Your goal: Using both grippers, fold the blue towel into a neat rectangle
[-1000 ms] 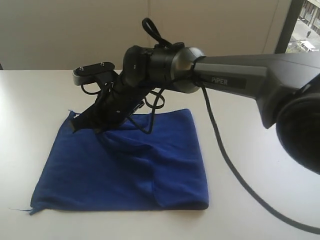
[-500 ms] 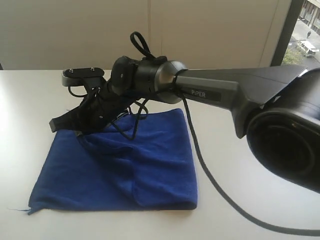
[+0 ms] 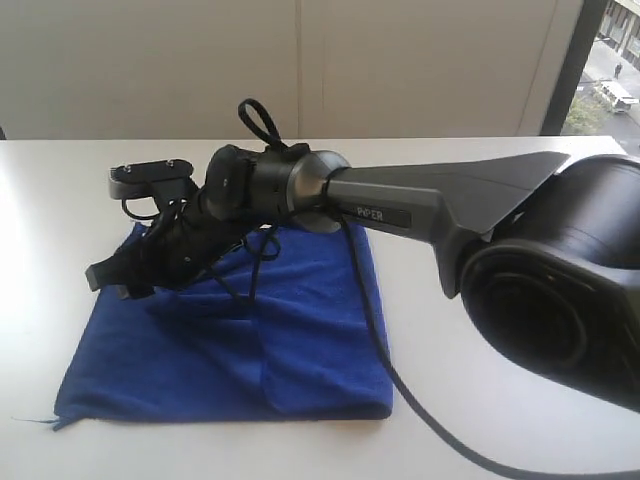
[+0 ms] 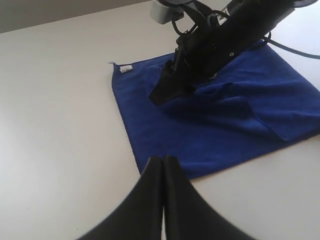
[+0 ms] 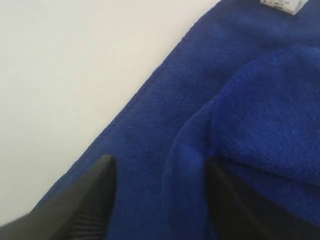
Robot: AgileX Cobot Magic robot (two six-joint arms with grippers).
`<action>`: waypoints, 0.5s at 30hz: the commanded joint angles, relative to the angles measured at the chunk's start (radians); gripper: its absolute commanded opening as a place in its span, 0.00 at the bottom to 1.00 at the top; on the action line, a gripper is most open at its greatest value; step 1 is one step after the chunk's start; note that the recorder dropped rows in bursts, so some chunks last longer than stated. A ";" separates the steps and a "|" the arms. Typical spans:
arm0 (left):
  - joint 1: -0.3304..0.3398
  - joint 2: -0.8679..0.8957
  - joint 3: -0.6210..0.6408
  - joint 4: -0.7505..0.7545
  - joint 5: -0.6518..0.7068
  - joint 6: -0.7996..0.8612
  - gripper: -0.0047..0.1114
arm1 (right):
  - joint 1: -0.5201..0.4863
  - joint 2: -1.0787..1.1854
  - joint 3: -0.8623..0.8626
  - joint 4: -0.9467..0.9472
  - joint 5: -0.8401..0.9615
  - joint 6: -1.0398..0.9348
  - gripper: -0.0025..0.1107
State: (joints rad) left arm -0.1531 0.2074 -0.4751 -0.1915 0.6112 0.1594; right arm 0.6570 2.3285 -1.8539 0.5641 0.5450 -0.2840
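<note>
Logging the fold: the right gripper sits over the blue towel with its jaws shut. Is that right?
Not quite: the right gripper sits over the blue towel, but its jaws are open, not shut, as the right wrist view shows.

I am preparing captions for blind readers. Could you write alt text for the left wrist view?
A blue towel lies on a white table, and the right gripper reaches down to it near the corner with the white tag. In the foreground the left gripper, fingers shut, points toward the towel.
</note>
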 commanded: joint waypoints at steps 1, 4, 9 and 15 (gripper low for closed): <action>0.000 -0.009 0.007 -0.016 0.010 -0.007 0.04 | -0.008 -0.067 -0.011 -0.011 -0.011 -0.080 0.59; 0.000 -0.009 0.007 -0.016 0.010 -0.005 0.04 | -0.038 -0.168 -0.011 -0.226 0.143 -0.080 0.54; 0.000 -0.009 0.007 -0.016 0.010 -0.003 0.04 | -0.099 -0.210 0.053 -0.450 0.525 -0.025 0.28; 0.000 -0.009 0.007 -0.016 0.010 -0.003 0.04 | -0.099 -0.210 0.287 -0.453 0.369 -0.028 0.02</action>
State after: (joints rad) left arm -0.1531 0.2074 -0.4751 -0.1923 0.6172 0.1594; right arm 0.5607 2.1235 -1.6164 0.1168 0.9707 -0.3163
